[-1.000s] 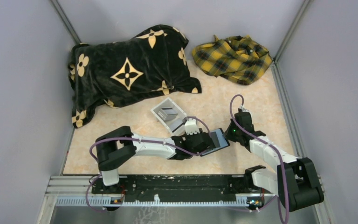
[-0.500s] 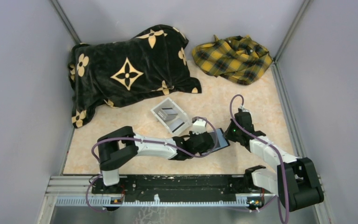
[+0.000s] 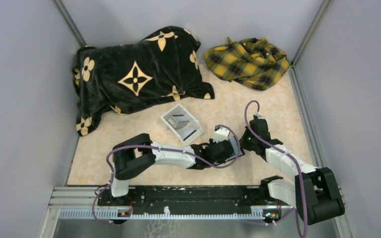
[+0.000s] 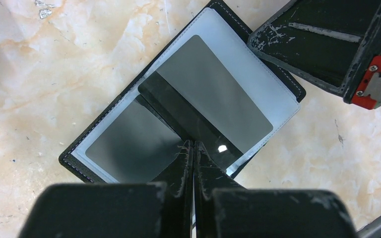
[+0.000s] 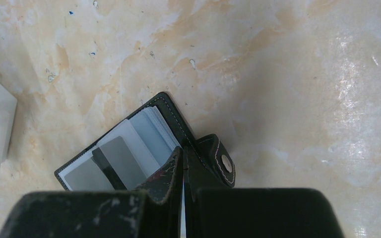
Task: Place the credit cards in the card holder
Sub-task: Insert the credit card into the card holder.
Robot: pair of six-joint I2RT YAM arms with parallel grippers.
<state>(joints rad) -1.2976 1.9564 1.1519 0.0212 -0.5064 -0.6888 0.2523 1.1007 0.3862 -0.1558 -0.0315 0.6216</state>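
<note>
Black-fingered left gripper [image 4: 193, 145] has snapped together, tips on a dark card [image 4: 213, 94] atop the card holder [image 4: 278, 99]; right gripper [image 5: 182, 151] (also together) sits at its strap side; clear box [image 3: 181, 122] nearby.

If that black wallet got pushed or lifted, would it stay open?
Probably not: the card holder looks hinged, with loose clear sleeves fanning up, so it might flop shut. Flat and thin, it would likely slide, not roll.

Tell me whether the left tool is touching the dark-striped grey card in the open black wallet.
Cannot tell. In the left wrist view the shut left tool ends over the dark-striped grey plastic card, but that angle hides any gap.
</note>
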